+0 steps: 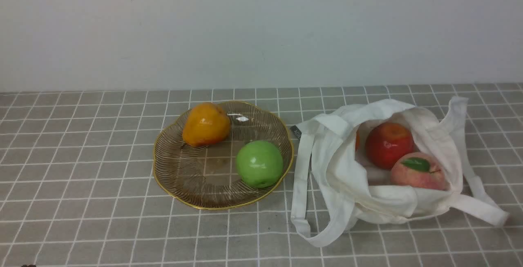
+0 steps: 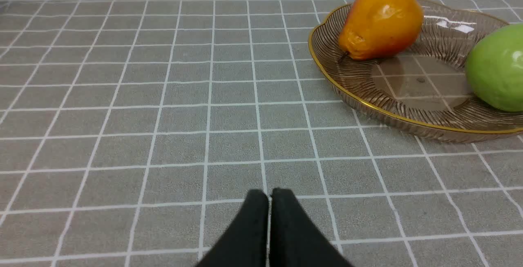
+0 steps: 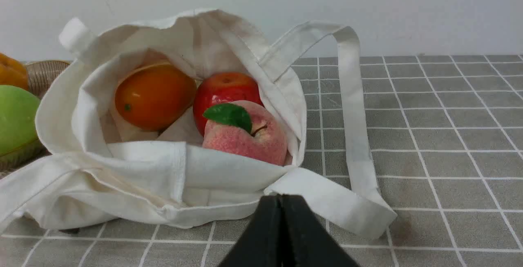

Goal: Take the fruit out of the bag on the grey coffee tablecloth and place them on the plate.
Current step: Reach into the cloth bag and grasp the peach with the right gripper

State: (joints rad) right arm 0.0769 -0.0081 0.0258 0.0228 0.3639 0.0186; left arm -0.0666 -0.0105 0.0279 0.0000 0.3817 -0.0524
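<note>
- judged from the layout, the fruit transfer is in hand but between grasps: the glass plate [image 1: 216,189] has received some fruit, and the white cloth bag [image 1: 343,181], right of the plate, holds more.
- the left jaws are pressed together, with nothing between them.
- the right jaws are pressed together too, and empty.
- the next move probably calls for the right jaws to spread, enter the bag's mouth and grip the peach [image 1: 416,175], nearest the opening, without snagging the cloth.
- on the plate, two fruits: one pear [image 1: 206,124] and one green apple [image 1: 260,164].
- in the bag, right of the plate, three visible: the peach, one red apple [image 1: 389,145] and one orange fruit [image 3: 155,97]; folds may hide others.
- one plate and one bag, both on one grey gridded tablecloth [image 1: 102,156].
</note>
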